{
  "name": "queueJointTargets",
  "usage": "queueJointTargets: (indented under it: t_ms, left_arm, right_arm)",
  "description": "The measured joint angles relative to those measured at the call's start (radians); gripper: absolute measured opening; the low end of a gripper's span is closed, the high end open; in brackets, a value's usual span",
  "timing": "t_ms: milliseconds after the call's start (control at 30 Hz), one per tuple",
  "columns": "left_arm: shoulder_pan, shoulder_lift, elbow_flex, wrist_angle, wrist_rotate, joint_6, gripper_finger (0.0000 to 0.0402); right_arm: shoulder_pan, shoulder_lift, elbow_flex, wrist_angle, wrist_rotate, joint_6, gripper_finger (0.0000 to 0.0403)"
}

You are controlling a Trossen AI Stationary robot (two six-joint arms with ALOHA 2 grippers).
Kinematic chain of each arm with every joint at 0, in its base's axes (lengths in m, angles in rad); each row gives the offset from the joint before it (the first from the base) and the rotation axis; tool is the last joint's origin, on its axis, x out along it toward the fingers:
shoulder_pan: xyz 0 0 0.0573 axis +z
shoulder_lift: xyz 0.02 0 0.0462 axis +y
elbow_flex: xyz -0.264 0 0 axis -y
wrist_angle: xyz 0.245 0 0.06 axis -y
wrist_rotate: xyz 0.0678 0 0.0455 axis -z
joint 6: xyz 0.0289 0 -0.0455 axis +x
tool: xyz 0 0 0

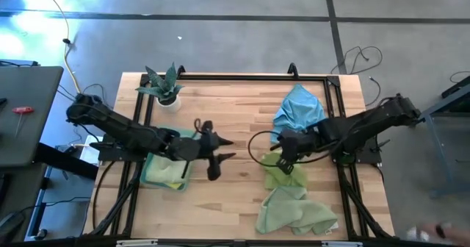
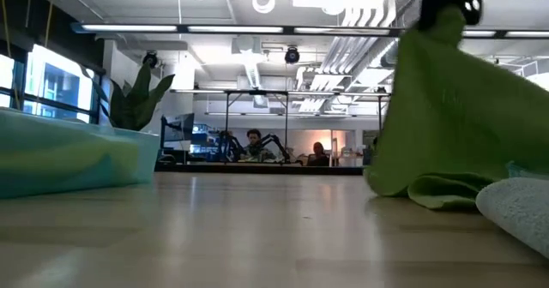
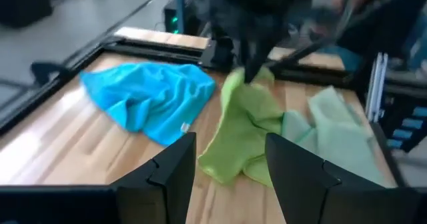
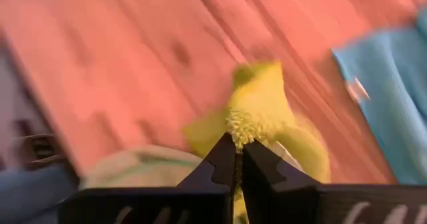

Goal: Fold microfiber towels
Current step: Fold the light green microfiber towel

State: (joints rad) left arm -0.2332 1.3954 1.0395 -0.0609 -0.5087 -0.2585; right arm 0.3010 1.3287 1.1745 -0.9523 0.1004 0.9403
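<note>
Pinching only a small tuft of the bright green towel [image 1: 281, 175] near the table's right side, your right gripper [image 4: 237, 159] could lose it if you lift fast, while the left gripper [image 1: 219, 158] waits mid-table, jaws apart.

Right arm is reaching in from 3 o'clock toward the middle of the worktop, its end effector [image 1: 285, 161] pinching shut on the bright green towel [image 3: 237, 127] and lifting a corner. Left arm is stretching in from 9 o'clock, its end effector [image 1: 220, 157] hovering with fingers [image 3: 167, 177] spread, holding nothing.
</note>
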Motion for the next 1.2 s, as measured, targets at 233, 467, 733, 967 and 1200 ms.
queueJointTargets:
  t_ms: [233,467,733,967,1200]
  left_arm:
    - [0.051,0.138,-0.001,0.355,0.097,0.159,0.0170]
    - [0.116,0.233,0.000,0.522,0.193,0.134,0.0170]
    - [0.156,0.299,0.000,0.538,0.301,0.015,0.0170]
    - [0.145,0.303,0.000,0.536,0.292,-0.019,0.0170]
    - [0.156,0.318,-0.001,0.507,0.220,-0.027,0.0170]
  right_arm:
    - [-0.014,0.000,0.139,0.024,0.017,-0.038,0.0000]
    - [-0.014,0.000,0.208,0.046,0.073,-0.059,0.0000]
    - [-0.014,0.001,0.220,0.074,0.123,-0.059,0.0000]
    - [-0.038,0.001,0.219,0.079,0.136,-0.066,0.0000]
    - [-0.058,0.001,0.219,0.157,0.140,-0.113,0.0000]
